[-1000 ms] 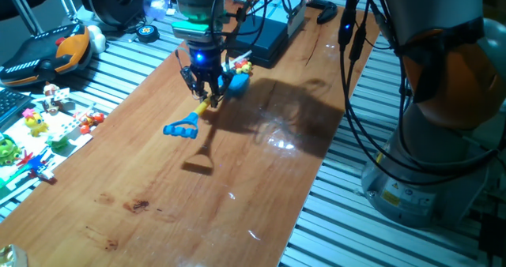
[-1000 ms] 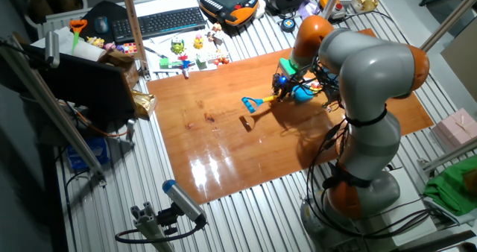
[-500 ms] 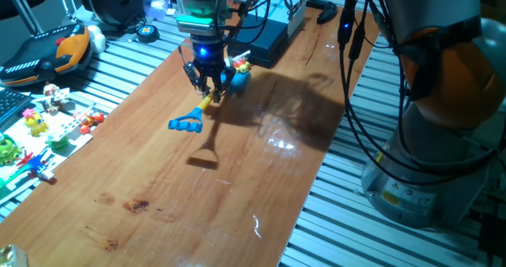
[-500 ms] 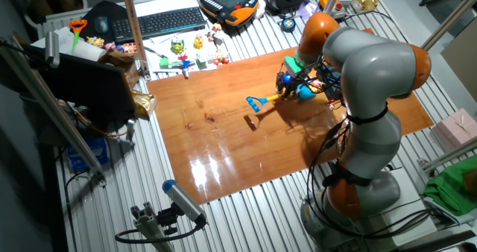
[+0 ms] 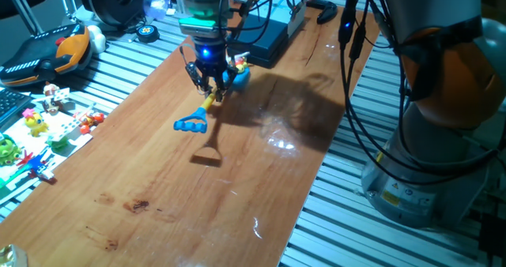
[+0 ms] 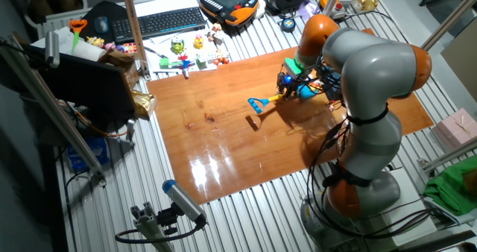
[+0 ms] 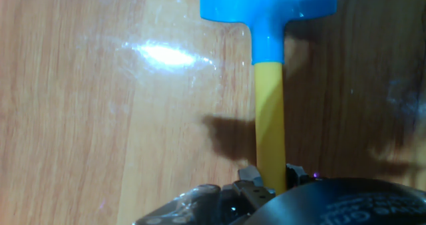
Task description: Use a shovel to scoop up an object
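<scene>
My gripper (image 5: 208, 84) is shut on the yellow shaft of the shovel (image 5: 202, 105) and holds it above the wooden table, where it casts a shadow. The blue D-shaped loop end (image 5: 190, 125) hangs toward the near left. The blue blade (image 5: 239, 77) points to the far right. In the hand view the shaft (image 7: 269, 118) runs up from the gripper (image 7: 266, 180) to the blade (image 7: 266, 2). In the other fixed view the gripper (image 6: 285, 83) carries the shovel (image 6: 262, 102). A tiny yellow and red object (image 5: 241, 62) lies just beyond the blade.
A black box (image 5: 273, 36) and cables lie at the table's far end. Small toys (image 5: 47, 121) sit on the slatted bench to the left. An orange and black pendant (image 5: 55, 54) lies further back. The robot's base (image 5: 435, 141) stands on the right.
The gripper has carried the shovel a little toward the far right of the table. The loop end and its shadow have shifted with it.
</scene>
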Controlling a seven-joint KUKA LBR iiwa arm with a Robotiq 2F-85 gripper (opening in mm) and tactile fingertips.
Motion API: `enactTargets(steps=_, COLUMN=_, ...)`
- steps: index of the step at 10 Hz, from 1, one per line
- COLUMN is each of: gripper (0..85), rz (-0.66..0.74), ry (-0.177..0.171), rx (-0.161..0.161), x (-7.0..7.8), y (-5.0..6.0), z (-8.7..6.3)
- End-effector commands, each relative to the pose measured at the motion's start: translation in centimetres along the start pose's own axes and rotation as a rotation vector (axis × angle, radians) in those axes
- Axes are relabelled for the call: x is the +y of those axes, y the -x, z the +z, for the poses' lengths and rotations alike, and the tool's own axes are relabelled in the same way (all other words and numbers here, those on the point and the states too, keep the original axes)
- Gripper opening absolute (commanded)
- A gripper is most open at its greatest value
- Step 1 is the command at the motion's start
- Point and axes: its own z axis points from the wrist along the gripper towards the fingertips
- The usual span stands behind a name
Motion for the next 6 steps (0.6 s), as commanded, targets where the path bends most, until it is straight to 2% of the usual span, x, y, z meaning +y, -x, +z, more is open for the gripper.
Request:
enactTargets(steps=1, gripper=0.7, rz=-0.012, ry=0.001, rx=-0.008, x=-0.08, y=0.16, z=0.07)
enactTargets(steps=3, gripper=0.7, rz=-0.027, ry=0.0, rx=-0.03, x=-0.1, y=0.26, z=0.1)
enactTargets(steps=4, gripper=0.7, rz=-0.031, ry=0.003, rx=-0.031, x=-0.02, y=0.14, z=0.07)
enactTargets(steps=6, gripper=0.7, rz=-0.031, ry=-0.006, rx=-0.06, x=0.44, y=-0.61, z=-0.16)
